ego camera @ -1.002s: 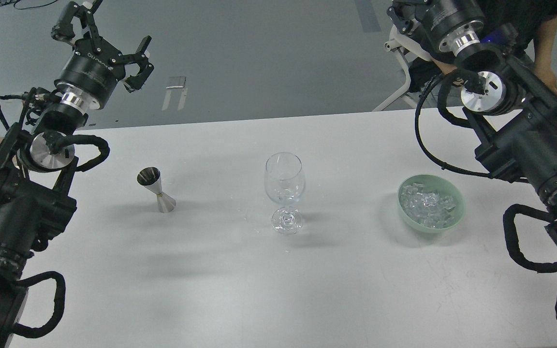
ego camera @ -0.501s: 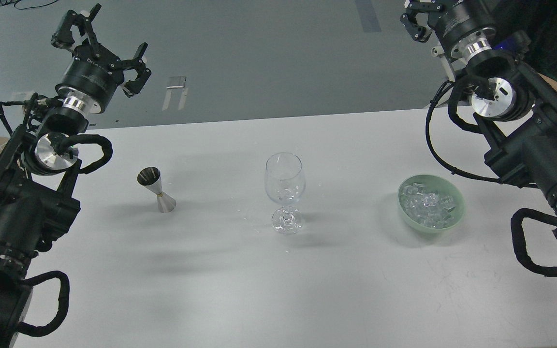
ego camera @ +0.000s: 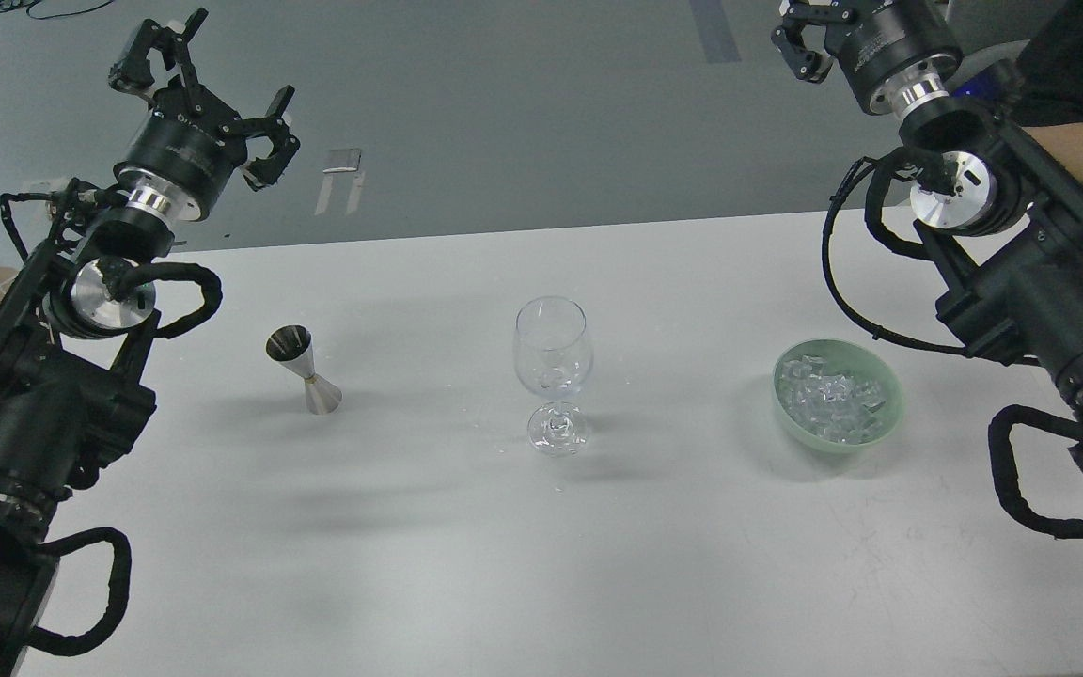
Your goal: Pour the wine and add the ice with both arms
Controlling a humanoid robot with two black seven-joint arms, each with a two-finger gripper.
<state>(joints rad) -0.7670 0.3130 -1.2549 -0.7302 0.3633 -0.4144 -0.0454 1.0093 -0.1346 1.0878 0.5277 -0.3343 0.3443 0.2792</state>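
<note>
Beyond the worktop's (ego camera: 410, 564) far left corner, the left gripper (ego camera: 208, 89) hangs in the air with its fingers (ego camera: 274, 103) spread wide and nothing between them. A steel jigger (ego camera: 305, 369) stands toward the left edge, a clear wine glass (ego camera: 553, 362) upright mid-worktop. Near the right edge a green bowl (ego camera: 891, 414) holds the ice (ego camera: 828, 397). The right gripper (ego camera: 809, 42) is beyond the far right corner, cut by the frame; I cannot tell its finger spread.

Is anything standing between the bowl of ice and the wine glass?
Nothing visible: only bare white table lies between the clear ice cubes in the pale green bowl and the empty clear stemmed glass.
</note>
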